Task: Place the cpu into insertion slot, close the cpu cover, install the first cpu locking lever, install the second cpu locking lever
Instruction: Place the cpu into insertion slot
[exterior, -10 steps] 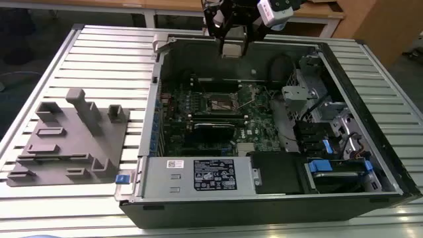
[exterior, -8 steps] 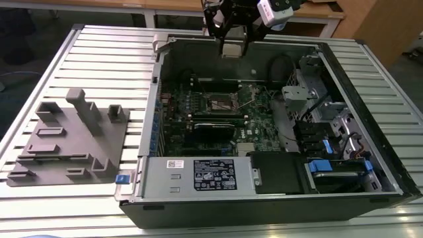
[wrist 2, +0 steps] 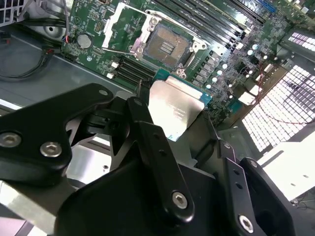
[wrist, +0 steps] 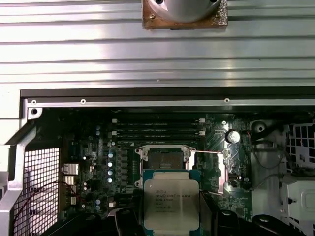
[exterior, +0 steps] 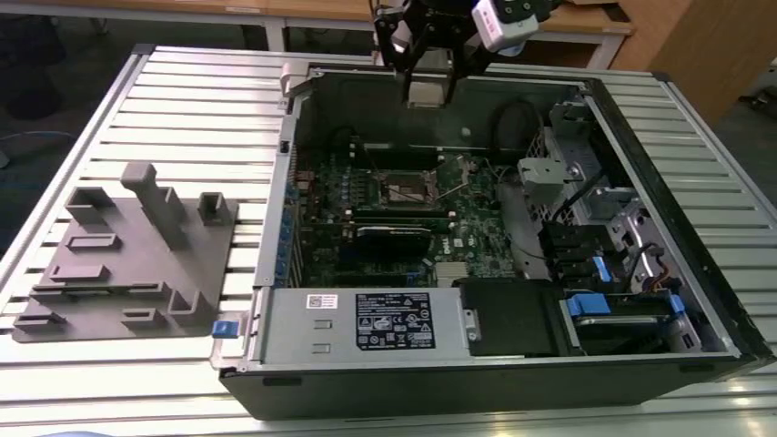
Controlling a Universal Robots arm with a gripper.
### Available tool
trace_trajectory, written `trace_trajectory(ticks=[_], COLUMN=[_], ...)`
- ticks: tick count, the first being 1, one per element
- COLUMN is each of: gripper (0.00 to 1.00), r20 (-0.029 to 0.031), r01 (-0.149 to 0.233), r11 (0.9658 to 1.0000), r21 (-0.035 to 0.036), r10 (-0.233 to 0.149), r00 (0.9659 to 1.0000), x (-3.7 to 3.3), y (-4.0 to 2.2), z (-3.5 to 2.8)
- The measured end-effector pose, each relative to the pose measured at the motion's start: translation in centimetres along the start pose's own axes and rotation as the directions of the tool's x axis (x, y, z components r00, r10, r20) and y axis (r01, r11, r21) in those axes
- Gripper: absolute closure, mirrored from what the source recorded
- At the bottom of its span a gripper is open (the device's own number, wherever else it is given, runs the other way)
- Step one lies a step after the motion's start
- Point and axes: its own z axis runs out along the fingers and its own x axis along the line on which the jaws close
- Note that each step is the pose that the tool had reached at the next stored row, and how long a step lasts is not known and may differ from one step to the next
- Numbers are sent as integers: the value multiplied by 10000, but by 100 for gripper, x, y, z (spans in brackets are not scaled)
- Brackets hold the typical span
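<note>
Gripper (wrist 2: 174, 125) around cpu (wrist 2: 178, 104), well apart from insertion slot (wrist 2: 167, 46)

Exterior view looks down — both closer wrist views share the insertion slot (wrist 2: 167, 47) (wrist: 166, 158).

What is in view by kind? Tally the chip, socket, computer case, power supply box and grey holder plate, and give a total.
chip: 1
socket: 1
computer case: 1
power supply box: 1
grey holder plate: 1
Total: 5
</note>
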Motion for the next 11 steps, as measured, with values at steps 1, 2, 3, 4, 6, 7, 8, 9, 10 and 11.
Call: trace_trajectory(ticks=[1, 2, 3, 4, 6, 7, 8, 9, 10, 11], gripper=[46, 46, 46, 46, 46, 46, 46, 46, 46, 46], r20=[3, 3, 4, 4, 4, 4, 4, 5, 5, 5], r01=[1, 1, 1, 0, 1, 0, 0, 0, 1, 0], r11=[10000, 10000, 10000, 10000, 10000, 10000, 10000, 10000, 10000, 10000], r21=[0, 1, 1, 1, 2, 3, 2, 1, 1, 1], r10=[-1, -1, -1, 0, -1, 0, 0, 0, -1, 0], r00=[10000, 10000, 10000, 10000, 10000, 10000, 10000, 10000, 10000, 10000], x=[0, 0, 0, 0, 0, 0, 0, 0, 0, 0], y=[-1, -1, -1, -2, -2, -2, -2, -3, -2, -2], z=[7, 11, 16, 20, 25, 25, 26, 26, 27, 26])
